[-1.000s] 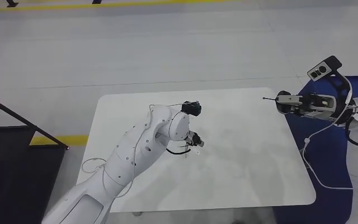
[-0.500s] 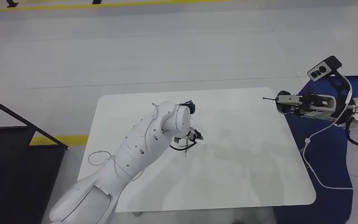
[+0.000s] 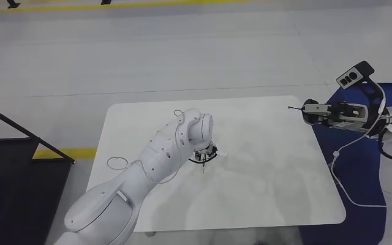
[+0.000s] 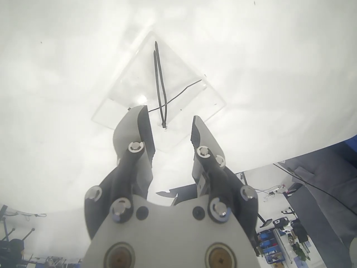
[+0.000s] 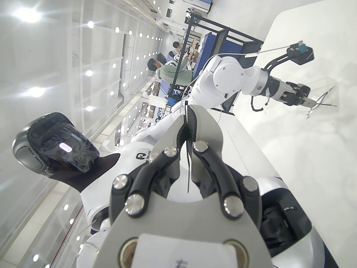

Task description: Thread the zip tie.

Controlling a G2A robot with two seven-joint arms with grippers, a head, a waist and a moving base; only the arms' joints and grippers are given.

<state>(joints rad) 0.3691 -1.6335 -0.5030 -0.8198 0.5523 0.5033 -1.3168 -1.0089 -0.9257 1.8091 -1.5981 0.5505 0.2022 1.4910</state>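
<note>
- My left gripper (image 4: 168,112) hangs over the middle of the table (image 3: 275,184). Its jaws are part open and point down at a clear tray (image 4: 184,62). I read that as lined up for a pick.
- In the tray lie the loose zip ties (image 4: 161,104): two long black strands side by side, with a thinner one crossing them. Their near ends sit just ahead of the open gap between the fingertips. They are not yet between the pads and, as far as I can tell, untouched.
- My right gripper (image 5: 186,112) sits at the table's right edge, well apart from the tray. Its jaws are pinched flat on a zip tie (image 5: 188,174), whose thin tip pokes out toward the table. I judge it is parked there, steady, so the other piece can be brought across for threading.
</note>
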